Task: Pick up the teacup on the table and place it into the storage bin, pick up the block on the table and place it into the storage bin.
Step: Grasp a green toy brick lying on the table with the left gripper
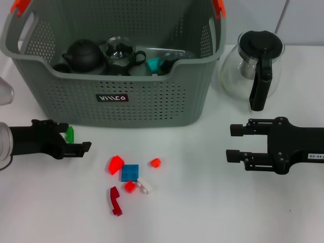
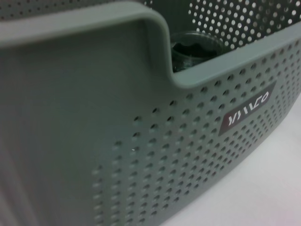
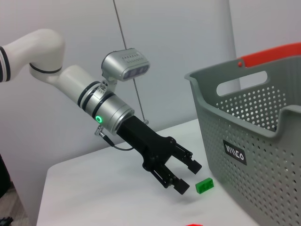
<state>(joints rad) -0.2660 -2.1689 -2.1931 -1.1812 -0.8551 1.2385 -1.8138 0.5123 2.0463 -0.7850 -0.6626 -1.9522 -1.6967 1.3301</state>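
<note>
While the storage bin [image 1: 126, 96] stands at the back of the white table [image 1: 212, 212], you can take it as the reference for everything else: inside it lie a black teapot [image 1: 83, 54], a glass teacup [image 1: 119, 50] and a teal piece [image 1: 153, 64], close together behind the front wall. The glass teapot [image 1: 253, 68] with its black handle sits just beside the bin on the robot's right. You will find the right gripper [image 1: 234, 143] in front of that teapot, well apart from the bin, jaws spread and holding nothing. The left gripper [image 1: 81, 139] hovers near the bin's front left corner, fingers parted and released; the green block [image 1: 70, 133] sits on the table between them, just in front of the bin wall, and the right wrist view shows it [image 3: 204, 185] resting beside the fingertips, not gripped. In front of the bin's middle lies a loose cluster: a blue block [image 1: 129, 172], red blocks [image 1: 115, 164], a white piece [image 1: 145, 185] and a dark red curved piece [image 1: 115, 200]. The left wrist view shows the bin wall, the label and the glass teacup inside.
</note>
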